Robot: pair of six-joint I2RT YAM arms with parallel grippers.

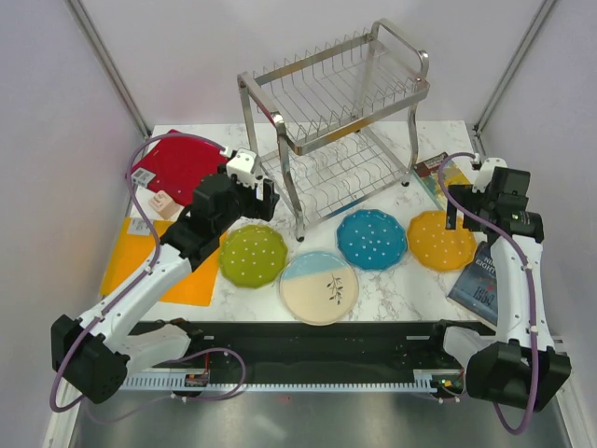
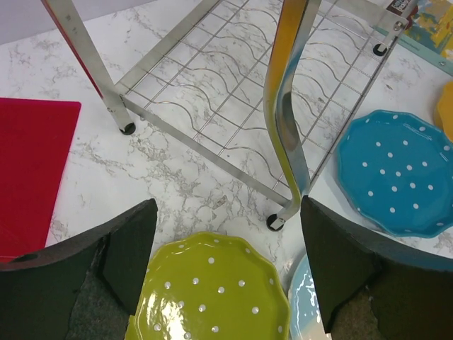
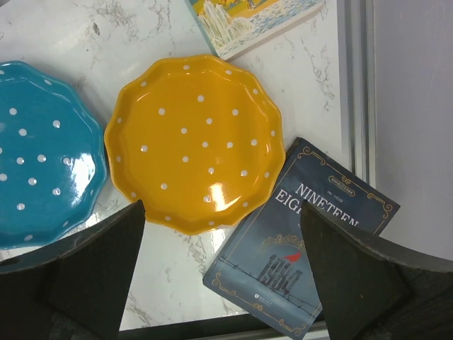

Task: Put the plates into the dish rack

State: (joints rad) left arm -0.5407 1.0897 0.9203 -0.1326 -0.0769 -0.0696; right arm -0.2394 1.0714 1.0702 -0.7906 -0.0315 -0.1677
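Four plates lie flat in front of the steel dish rack (image 1: 336, 121): a lime-green one (image 1: 253, 255), a cream-and-blue one with a sprig (image 1: 319, 287), a blue one (image 1: 372, 239) and an orange one (image 1: 441, 240). My left gripper (image 1: 244, 182) is open and empty, above and behind the lime-green plate (image 2: 212, 290), by the rack's front leg (image 2: 287, 120). My right gripper (image 1: 476, 187) is open and empty, above the orange plate (image 3: 195, 142); the blue plate (image 3: 39, 156) lies to its left.
A red square board (image 1: 182, 166) and an orange mat (image 1: 159, 261) lie at the left. A dark book (image 1: 480, 280) lies right of the orange plate, also in the right wrist view (image 3: 311, 234). Another book (image 3: 255, 21) lies behind it. Walls stand on both sides.
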